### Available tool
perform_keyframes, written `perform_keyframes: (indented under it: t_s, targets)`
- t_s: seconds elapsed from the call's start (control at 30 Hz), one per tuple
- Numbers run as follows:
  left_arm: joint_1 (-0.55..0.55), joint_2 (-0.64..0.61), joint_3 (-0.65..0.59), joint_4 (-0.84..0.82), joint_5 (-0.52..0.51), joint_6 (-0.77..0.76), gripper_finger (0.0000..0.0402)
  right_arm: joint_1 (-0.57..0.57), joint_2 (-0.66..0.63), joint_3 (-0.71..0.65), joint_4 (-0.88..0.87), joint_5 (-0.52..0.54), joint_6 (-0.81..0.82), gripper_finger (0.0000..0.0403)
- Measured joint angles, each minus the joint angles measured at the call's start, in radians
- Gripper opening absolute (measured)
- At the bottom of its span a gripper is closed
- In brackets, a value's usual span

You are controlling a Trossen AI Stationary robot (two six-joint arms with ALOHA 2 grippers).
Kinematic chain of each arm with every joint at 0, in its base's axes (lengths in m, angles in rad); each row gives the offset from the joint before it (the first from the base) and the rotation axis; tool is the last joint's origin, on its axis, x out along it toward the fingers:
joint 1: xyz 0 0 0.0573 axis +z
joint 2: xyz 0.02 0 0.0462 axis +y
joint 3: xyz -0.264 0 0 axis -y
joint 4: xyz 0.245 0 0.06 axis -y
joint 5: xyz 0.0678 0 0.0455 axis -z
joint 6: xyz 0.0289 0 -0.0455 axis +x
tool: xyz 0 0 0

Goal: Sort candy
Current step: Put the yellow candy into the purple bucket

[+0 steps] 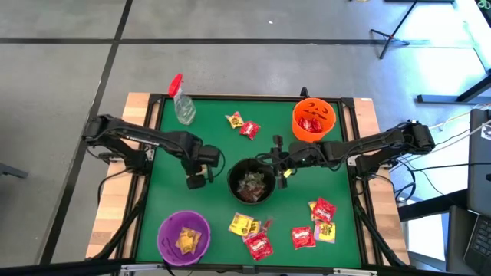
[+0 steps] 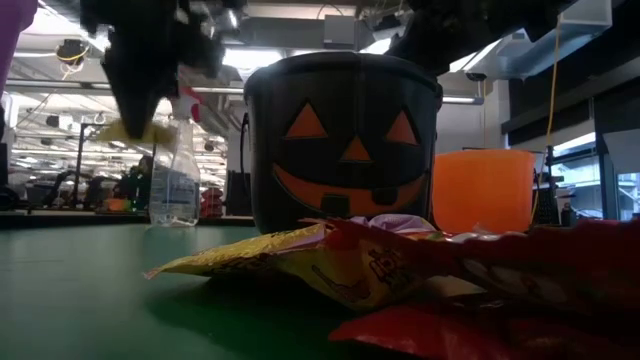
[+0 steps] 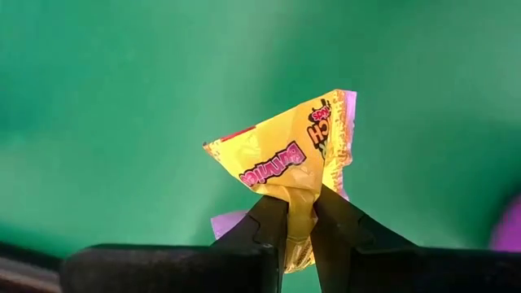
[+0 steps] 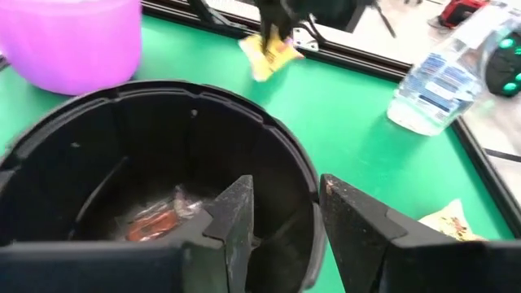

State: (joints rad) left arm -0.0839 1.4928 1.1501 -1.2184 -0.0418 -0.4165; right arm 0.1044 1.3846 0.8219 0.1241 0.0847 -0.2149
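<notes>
Left pincer (image 3: 299, 213) grips yellow candy (image 3: 289, 155) above table (image 3: 98, 98)

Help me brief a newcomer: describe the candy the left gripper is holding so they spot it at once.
Start at the black bucket mid-table. Just to its left, the left gripper is shut on a yellow packet with pink lettering, crumpled and lifted off the green mat. Every other candy lies on the mat or in a bowl; only this one is pinched between fingers.
</notes>
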Motion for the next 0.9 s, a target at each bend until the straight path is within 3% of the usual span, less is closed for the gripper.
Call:
perform_keyframes:
  t_s: [0.33, 0.57, 0.77, 0.9]
  targets:
    - [-0.183, -0.17, 0.039, 0.125, -0.021, -0.184, 0.0034, 0.0, 0.0, 0.0, 0.0, 0.021, -0.003, 0.0142]
    - [-0.321, -0.225, 0.039, 0.32, -0.011, -0.275, 0.0034, 0.0, 0.0, 0.0, -0.022, 0.047, -0.029, 0.0142]
    - [-0.409, -0.225, 0.039, 0.383, 0.133, -0.446, 0.0034, 0.0, 0.0, 0.0, -0.021, 0.047, -0.029, 0.0142]
    - [-0.474, -0.225, 0.039, 0.382, 0.162, -0.587, 0.0034, 0.0, 0.0, 0.0, -0.02, 0.047, -0.028, 0.0142]
